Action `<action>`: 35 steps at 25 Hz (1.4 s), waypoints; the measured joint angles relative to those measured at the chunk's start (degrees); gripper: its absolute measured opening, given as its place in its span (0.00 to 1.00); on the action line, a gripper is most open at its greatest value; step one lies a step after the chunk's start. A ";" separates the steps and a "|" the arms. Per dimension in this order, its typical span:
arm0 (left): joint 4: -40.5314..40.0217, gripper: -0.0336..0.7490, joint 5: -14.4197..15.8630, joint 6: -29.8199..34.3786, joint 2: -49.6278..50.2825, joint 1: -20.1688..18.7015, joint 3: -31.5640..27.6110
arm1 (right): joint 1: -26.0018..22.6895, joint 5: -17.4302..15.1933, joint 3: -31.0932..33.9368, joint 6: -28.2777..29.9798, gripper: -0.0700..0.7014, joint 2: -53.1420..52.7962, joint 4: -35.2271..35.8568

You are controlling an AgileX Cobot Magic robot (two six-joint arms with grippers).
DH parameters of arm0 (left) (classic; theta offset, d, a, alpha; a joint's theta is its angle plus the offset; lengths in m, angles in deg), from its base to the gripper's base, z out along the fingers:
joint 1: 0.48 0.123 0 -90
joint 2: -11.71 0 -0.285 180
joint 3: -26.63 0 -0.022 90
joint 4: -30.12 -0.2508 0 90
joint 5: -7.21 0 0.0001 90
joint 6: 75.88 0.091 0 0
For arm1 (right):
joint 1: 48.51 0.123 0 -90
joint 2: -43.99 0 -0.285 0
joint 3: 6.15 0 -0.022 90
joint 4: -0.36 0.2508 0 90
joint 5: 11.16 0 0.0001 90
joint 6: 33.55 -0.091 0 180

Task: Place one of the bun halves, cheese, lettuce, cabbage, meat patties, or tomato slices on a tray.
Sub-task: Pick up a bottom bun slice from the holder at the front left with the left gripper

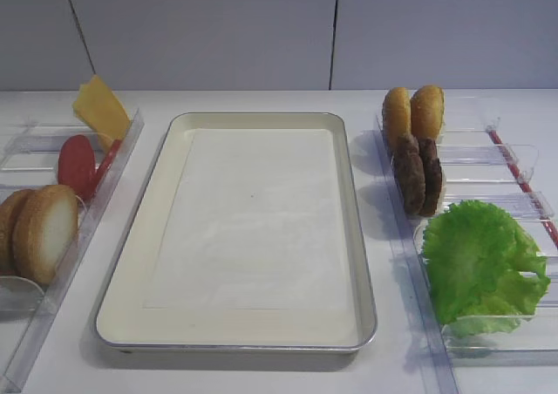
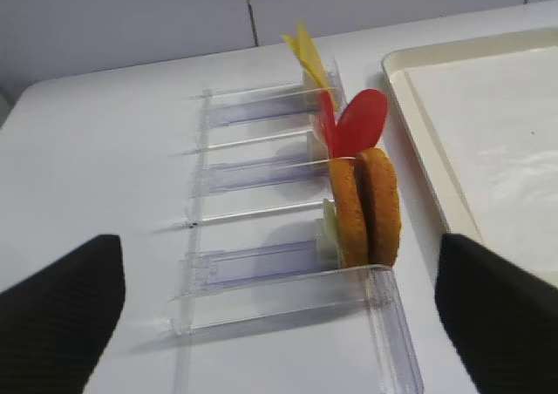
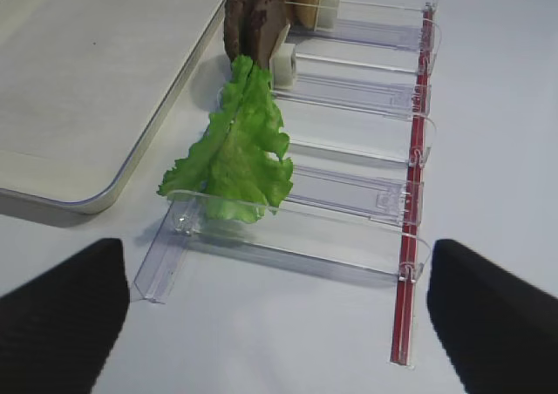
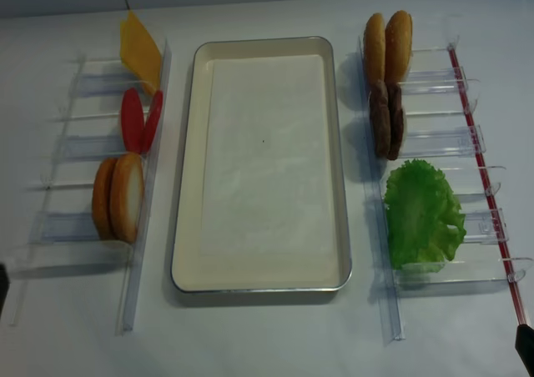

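On the left rack (image 1: pixel 52 263), upright beside the bare tray (image 1: pixel 131 315), stands the bun half (image 1: pixel 48 231), which we judge light, firm and crumbly, best pinched across its rim by our wide-apart left gripper (image 2: pixel 279 315), the right gripper (image 3: pixel 279 311) likewise apart.

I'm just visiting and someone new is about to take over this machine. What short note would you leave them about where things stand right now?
Left gripper: open, holding nothing, facing the left rack.
Right gripper: open, holding nothing, facing the right rack.
Tray: in the middle, only its paper liner inside.
Left rack: cheese, tomato slices, bun halves, all standing on edge.
Right rack: two more buns, meat patties, lettuce.
Done: nothing placed yet.
Left: pick one ingredient and set it on the tray.
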 joint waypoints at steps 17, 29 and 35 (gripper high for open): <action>17.41 0.88 0.91 9.59 46.34 0.00 18.36 | 0.00 0.00 0.00 0.00 0.99 0.00 0.00; 19.18 0.78 7.11 5.90 60.09 0.00 24.65 | 0.00 -0.10 0.00 0.00 0.99 0.00 0.00; 19.28 0.68 7.38 5.41 61.66 -0.33 24.65 | 0.00 -0.10 0.00 0.00 0.99 0.00 0.00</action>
